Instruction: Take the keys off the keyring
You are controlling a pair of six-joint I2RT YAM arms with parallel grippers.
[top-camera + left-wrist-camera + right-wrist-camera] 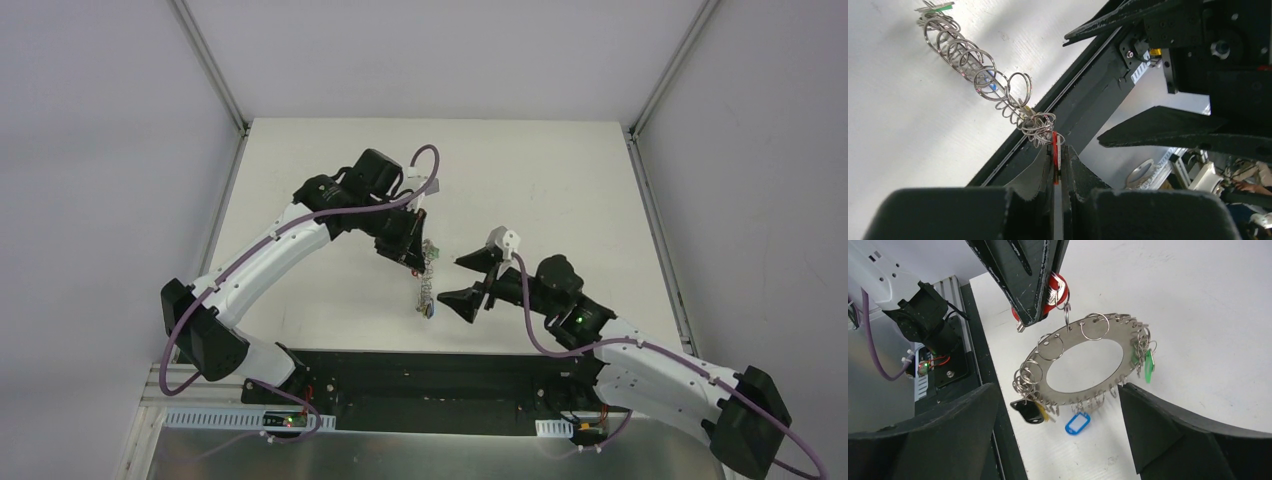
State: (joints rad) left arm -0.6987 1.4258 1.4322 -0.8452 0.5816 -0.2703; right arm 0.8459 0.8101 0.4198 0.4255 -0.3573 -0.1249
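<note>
Flat silver metal keyring (1073, 337), fringed with split rings (1026, 379), hangs above near edge of white bench (560, 180) | your left end effector (1058, 160) clamps its red plastic tag (1054, 149) | right end effector (455, 280) spread

The left arm (270, 245) rises from its base at the near left edge and stretches forward and to the right over the table (560, 180). Its elbow is bent close to the base, and the wrist turns back and downward toward the middle. The left gripper (415, 258) points down, its fingers (1075, 170) pressed together on a red tag (1054, 150). The right arm (650, 365) reaches from the near right corner toward the middle, lying low, with the wrist aimed left. The right gripper (462, 280) is spread wide, one finger farther from the bases than the other. It holds nothing and sits just beside the left gripper's tips.
</note>
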